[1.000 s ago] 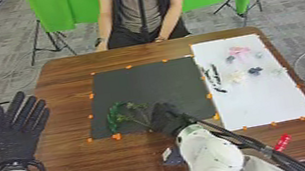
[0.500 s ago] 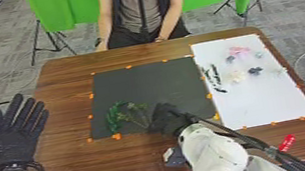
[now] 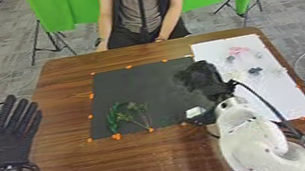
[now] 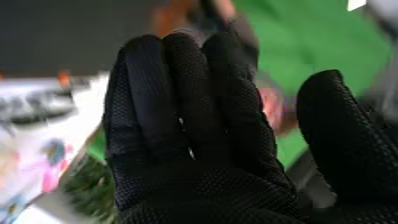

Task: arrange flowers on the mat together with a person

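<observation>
Fingers on my black cloth left hand (image 3: 8, 144) and right hand (image 3: 202, 78) are straight, empty. Leafy green stems (image 3: 114, 116) lie near left on the flat black mat (image 3: 141, 83).

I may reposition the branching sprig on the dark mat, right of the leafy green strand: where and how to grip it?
Pinch its thin stem from the robot's side, I'd suggest: it points that way, while the tops fan out away.

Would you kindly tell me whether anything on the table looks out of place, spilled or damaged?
Nothing clearly stands out. The green sprigs lie loosely in the near left part of the black mat, and the flowers are scattered on the white sheet; I see no spill or damage.
</observation>
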Tool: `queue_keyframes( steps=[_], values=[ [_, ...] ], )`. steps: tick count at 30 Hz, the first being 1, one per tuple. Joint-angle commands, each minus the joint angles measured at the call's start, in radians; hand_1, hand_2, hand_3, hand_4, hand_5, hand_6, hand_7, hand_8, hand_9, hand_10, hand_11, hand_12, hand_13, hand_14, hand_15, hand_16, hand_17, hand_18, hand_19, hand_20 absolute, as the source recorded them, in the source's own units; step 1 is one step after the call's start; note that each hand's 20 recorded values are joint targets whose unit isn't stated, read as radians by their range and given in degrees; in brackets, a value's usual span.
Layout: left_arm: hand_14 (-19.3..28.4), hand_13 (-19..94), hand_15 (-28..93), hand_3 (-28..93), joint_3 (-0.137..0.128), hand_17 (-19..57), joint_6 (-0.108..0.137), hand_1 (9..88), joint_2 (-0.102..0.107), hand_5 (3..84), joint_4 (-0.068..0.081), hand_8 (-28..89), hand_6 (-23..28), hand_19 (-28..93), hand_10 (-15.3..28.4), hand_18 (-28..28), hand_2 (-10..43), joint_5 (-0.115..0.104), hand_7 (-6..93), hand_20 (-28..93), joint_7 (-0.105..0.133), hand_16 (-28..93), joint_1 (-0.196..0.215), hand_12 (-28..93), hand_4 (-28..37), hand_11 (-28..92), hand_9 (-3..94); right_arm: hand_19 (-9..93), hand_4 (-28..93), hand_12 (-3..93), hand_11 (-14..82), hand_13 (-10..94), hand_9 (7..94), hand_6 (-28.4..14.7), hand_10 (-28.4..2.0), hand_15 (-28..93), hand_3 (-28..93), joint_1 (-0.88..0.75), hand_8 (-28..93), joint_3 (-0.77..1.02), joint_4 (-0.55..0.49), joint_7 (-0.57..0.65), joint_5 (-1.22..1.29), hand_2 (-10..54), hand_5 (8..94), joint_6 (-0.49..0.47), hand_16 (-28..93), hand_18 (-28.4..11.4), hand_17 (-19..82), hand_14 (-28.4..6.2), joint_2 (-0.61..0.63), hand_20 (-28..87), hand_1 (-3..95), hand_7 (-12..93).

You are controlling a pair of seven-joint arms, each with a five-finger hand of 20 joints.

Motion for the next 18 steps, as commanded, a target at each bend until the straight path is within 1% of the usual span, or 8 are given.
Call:
queue_keyframes(
  steps=[1,2,4,7,9,13,16,18],
  values=[
    [15.2,25,31,69,-0.028,-5.3,-0.007,24.7,-0.009,39.6,-0.001,-11,7.6,33,16.2,13.5,15.5,-0.005,14.0,11,0.018,-8,0.013,8,-28.3,19,34.9,63,-18,18.4,16.7,46,58.8,-6.0,-19.9,46,75,-0.104,-11,0.211,0.018,-0.277,0.203,11.9,62.8,0.256,15,-21.7,18,-18.5,0.106,4,22.4,19],
    [15.1,24,31,69,-0.032,-5.3,-0.007,24.6,-0.009,39.6,-0.001,-11,7.5,33,16.2,13.5,15.6,-0.005,13.9,11,0.019,-8,0.017,8,-28.3,19,34.9,61,-18,17.7,15.7,45,57.8,-5.8,-19.4,44,75,-0.134,-11,0.256,0.021,-0.351,0.266,12.2,62.0,0.243,14,-21.1,17,-18.1,0.114,4,21.9,18],
    [15.0,24,31,69,-0.034,-5.3,-0.006,24.5,-0.011,39.6,-0.002,-11,7.5,33,16.2,13.5,15.7,-0.012,13.8,11,0.026,-8,0.018,8,-28.3,19,34.9,56,-19,17.0,14.0,43,55.7,-5.1,-18.4,39,76,-0.191,-11,0.361,0.032,-0.502,0.409,12.7,59.9,0.161,14,-19.7,16,-16.9,0.116,4,21.0,19],
    [15.0,24,31,69,-0.038,-5.2,-0.013,24.3,-0.011,39.5,-0.003,-11,7.4,33,16.0,13.4,15.7,-0.013,13.6,11,0.028,-8,0.021,8,-28.3,19,34.9,48,-21,16.2,10.5,37,49.5,-4.1,-16.2,31,75,-0.254,-12,0.49,0.044,-0.617,0.566,13.3,54.5,0.04,16,-18.2,14,-16.0,0.12,7,19.1,18],
    [14.9,24,31,69,-0.04,-5.2,-0.021,24.3,-0.011,39.5,0.0,-11,7.4,33,15.9,13.4,15.7,-0.01,13.5,11,0.025,-8,0.018,8,-28.3,19,34.9,43,-22,15.8,8.3,35,46.5,-3.4,-15.1,25,75,-0.29,-11,0.567,0.053,-0.668,0.656,13.4,51.4,-0.036,18,-18.0,12,-15.6,0.114,9,18.0,17],
    [14.6,24,29,68,-0.044,-5.2,-0.033,24.0,-0.009,39.3,0.001,-11,7.3,32,15.9,13.3,16.1,0.004,13.0,11,0.022,-8,0.012,8,-28.3,18,34.8,38,-22,16.2,5.1,33,43.3,-2.7,-14.8,18,74,-0.372,-10,0.71,0.057,-0.735,0.862,13.2,47.0,-0.175,21,-17.5,12,-15.2,0.077,11,16.0,15],
    [14.4,24,28,67,-0.051,-5.2,-0.047,23.9,-0.007,39.2,0.003,-10,7.1,32,15.9,13.2,16.4,0.027,12.6,11,0.015,-8,0.011,8,-28.3,18,34.7,35,-22,16.1,4.6,33,41.7,-2.5,-14.5,15,73,-0.426,-10,0.766,0.055,-0.781,0.997,12.7,45.1,-0.205,22,-17.4,12,-15.1,0.06,12,13.9,13],
    [14.3,24,28,67,-0.058,-5.2,-0.052,23.7,-0.009,39.0,0.001,-10,7.0,32,15.8,13.1,16.5,0.028,12.4,11,0.016,-8,0.016,8,-28.3,17,34.4,34,-22,15.7,4.4,33,40.9,-2.3,-14.5,14,73,-0.447,-9,0.786,0.059,-0.799,1.038,12.3,44.3,-0.226,24,-17.5,12,-15.2,0.05,12,12.9,12]
  ],
)
